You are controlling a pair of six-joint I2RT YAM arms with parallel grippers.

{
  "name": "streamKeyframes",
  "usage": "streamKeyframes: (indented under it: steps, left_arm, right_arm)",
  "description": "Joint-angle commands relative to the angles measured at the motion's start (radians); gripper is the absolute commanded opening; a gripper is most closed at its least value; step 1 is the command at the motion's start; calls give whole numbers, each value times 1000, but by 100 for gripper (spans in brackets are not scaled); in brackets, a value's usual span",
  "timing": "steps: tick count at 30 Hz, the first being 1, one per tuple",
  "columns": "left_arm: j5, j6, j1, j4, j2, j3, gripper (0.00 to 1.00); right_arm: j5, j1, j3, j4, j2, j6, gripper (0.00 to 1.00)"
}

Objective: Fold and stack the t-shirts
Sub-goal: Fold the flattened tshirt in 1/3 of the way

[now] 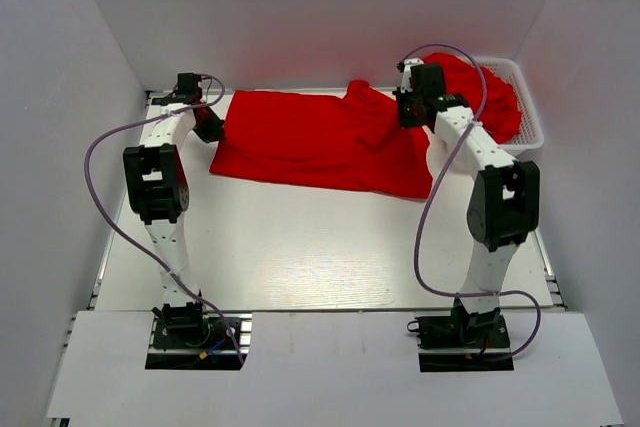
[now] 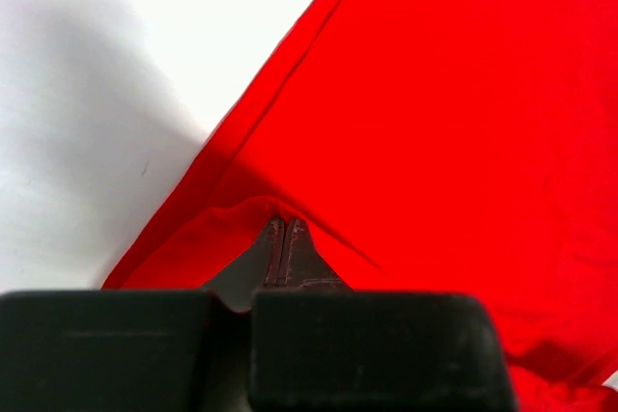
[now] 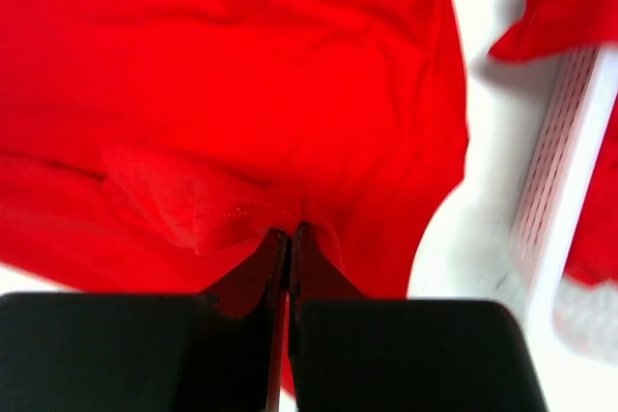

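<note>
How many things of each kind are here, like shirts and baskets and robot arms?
Red shirt spread on the table: 1
White basket: 1
Heap of red shirts in that basket: 1 heap, shirts inside cannot be counted
Robot arms: 2, left arm and right arm
Table: 1
Total: 6

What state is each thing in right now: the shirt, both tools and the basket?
Red t-shirt: spread on the table, mostly flat, right end bunched up.
Left tool: shut on the t-shirt's left edge.
Right tool: shut on a fold of the same t-shirt.
White basket: upright at the far right corner, holding crumpled red cloth.
</note>
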Motion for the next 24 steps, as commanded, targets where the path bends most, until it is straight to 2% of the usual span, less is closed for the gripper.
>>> streamKeyframes:
  steps: [1,5,6,7,8,9,10,12,14,15,18,19,21,24]
  left_arm:
    - [20,4,7,44,12,49,0]
    - [21,4,7,84,50,77,0]
    - [20,4,16,84,59,89,2]
    - [31,4,16,84,70,100,12]
    - [46,4,16,96,85,124,59]
    - [46,4,16,96,86,133,83]
    - [59,4,16,105,95,146,100]
    - [59,13,16,105,95,190,100]
    - [59,13,25,95,95,234,100]
    - [50,36,25,95,83,235,100]
    - [62,62,25,105,38,226,100]
    - [62,62,25,105,27,204,100]
    - [85,73,25,105,4,181,100]
    - [115,97,16,105,-5,140,100]
  right_arm:
    - [0,-21,117,2,73,-51,0]
    - [-27,-38,180,7,159,-65,0]
    - [-28,-44,242,-2,217,-57,0]
    - [-28,-49,270,-16,234,-54,0]
    - [-31,-52,343,-24,275,-32,17]
    - [-24,-54,362,-30,314,-21,33]
    - [-18,-58,382,-29,336,-11,50]
    - [-15,-63,463,-38,398,42,73]
    - [-9,-66,549,-58,420,56,82]
    - [3,-63,559,-58,416,76,90]
    - [-27,-67,505,-55,342,81,90]
    - [-37,-64,408,-52,319,82,90]
    - [-88,-64,338,-39,229,100,90]
    - [-178,-64,141,-35,143,139,90]
